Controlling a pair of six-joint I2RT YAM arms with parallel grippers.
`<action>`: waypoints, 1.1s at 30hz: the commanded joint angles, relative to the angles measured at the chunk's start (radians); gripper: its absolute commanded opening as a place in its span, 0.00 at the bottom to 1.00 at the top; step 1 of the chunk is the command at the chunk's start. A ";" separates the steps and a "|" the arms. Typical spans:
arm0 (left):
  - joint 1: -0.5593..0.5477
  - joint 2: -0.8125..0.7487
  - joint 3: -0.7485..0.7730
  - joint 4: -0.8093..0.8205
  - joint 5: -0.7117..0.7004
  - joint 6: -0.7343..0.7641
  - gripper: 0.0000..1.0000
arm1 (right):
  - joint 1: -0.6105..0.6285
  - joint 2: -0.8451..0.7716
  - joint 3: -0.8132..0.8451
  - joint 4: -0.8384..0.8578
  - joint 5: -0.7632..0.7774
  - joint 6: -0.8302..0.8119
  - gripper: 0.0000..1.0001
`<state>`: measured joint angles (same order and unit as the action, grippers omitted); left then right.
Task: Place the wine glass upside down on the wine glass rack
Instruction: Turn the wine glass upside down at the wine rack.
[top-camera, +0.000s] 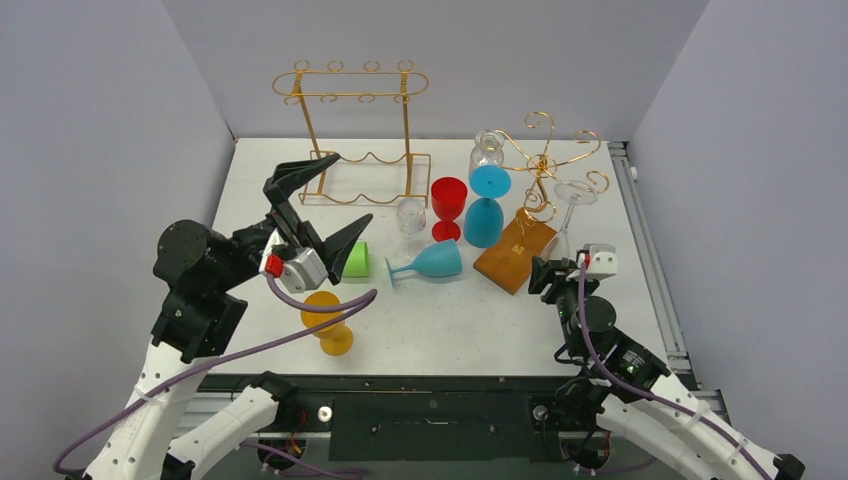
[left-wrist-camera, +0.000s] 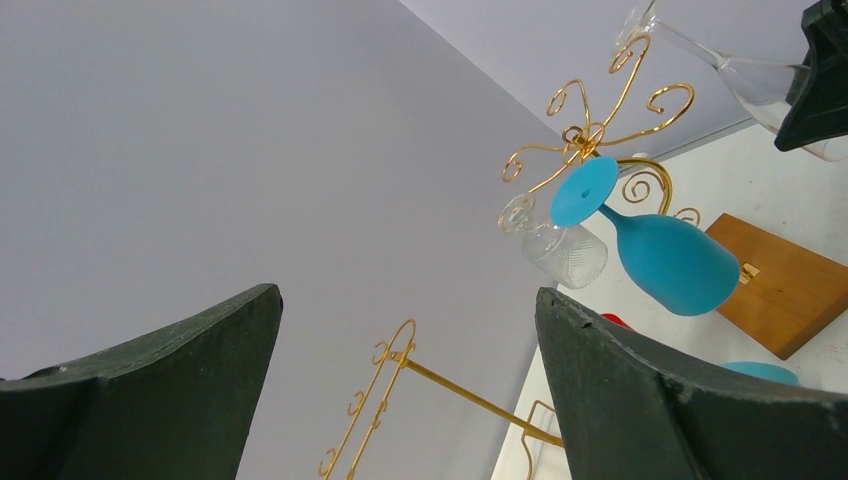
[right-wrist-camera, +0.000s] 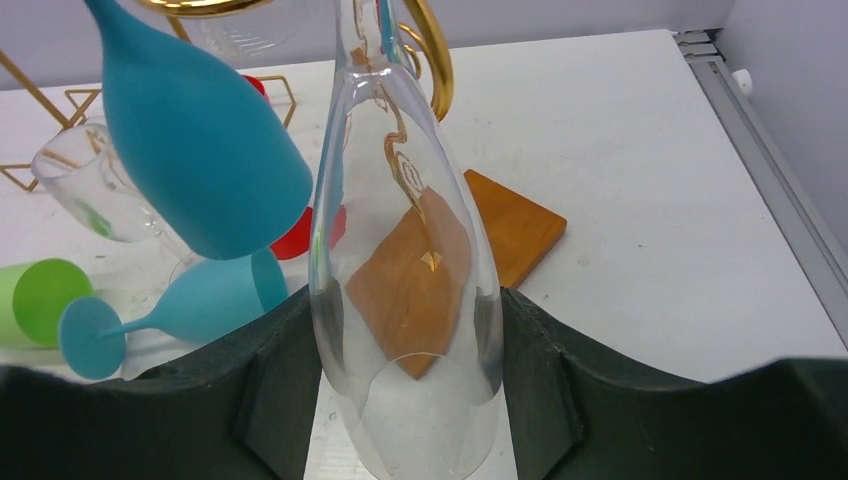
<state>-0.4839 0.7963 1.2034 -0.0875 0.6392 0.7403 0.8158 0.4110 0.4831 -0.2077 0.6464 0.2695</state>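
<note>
1. The wine glass (right-wrist-camera: 400, 230) is clear and tall, with a long thin bowl. It is upside down: its open mouth points down and its stem points up.
2. It is at the right of the worktop (top-camera: 450, 320), just beside the gold wine glass rack (top-camera: 545, 160) with the curly arms.
3. The right gripper (right-wrist-camera: 405, 340) holds it. The jaws press on both sides of the bowl.
4. The step in hand looks like the hanging step. From above, the foot of the glass is up by a curly arm on the right of the rack. I cannot tell if the foot sits on the arm yet.
5. Next, I think the stem must slide into the arm until the foot rests on it. Then the jaws can open and back away slowly.
6. A blue glass (top-camera: 486, 210) hangs close on the left, so the move needs care not to bump it.
7. The left gripper (top-camera: 350, 188) is up at the left, jaws wide open and holding nothing.
</note>
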 joint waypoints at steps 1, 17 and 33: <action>-0.005 0.004 -0.003 0.038 -0.005 -0.018 0.96 | -0.054 0.034 -0.028 0.143 0.026 0.011 0.00; -0.005 0.020 -0.005 0.031 -0.002 0.001 0.96 | -0.190 0.204 -0.077 0.413 -0.147 -0.016 0.00; -0.005 0.021 0.005 0.008 -0.009 0.016 0.96 | -0.221 0.288 -0.077 0.498 -0.327 -0.052 0.00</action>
<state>-0.4847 0.8204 1.1992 -0.0902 0.6388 0.7521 0.6018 0.7071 0.4034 0.1959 0.3908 0.2428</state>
